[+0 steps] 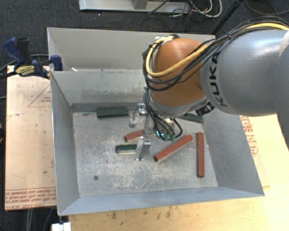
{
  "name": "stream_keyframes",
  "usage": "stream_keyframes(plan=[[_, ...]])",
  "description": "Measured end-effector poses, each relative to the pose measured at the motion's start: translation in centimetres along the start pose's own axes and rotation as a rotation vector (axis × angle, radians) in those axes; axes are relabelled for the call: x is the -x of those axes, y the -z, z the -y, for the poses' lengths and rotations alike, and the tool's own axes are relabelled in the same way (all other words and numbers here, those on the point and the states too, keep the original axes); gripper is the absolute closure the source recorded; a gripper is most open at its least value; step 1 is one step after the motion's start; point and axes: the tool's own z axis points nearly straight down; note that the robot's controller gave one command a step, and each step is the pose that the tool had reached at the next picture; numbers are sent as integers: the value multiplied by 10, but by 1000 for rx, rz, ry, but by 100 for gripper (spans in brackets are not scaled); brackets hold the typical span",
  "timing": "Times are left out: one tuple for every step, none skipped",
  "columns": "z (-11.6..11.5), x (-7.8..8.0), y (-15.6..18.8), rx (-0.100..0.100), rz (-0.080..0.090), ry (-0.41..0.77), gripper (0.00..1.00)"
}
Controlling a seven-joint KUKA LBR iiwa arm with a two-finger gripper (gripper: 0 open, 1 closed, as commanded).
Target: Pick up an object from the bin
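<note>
My gripper (139, 134) is low over the middle of the bin floor and stands open, one fingertip (134, 119) towards the back and the other fingertip (143, 149) towards the front. A short red-brown bar (133, 136) lies on the floor between the two, with a gap on each side. Right beside the front fingertip, on its left, rests a short dark green bar (124, 149). A longer red bar (173, 148) lies slanted just to the right of the gripper.
A dark green bar (111, 112) lies along the back wall on the left. A dark red bar (200, 154) lies lengthwise near the right wall. The arm's orange cover and cables hang over the bin's back right part.
</note>
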Motion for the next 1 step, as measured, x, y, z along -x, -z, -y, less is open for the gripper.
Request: stream_keyframes(plan=[[1, 2, 4, 1, 7, -2, 0]])
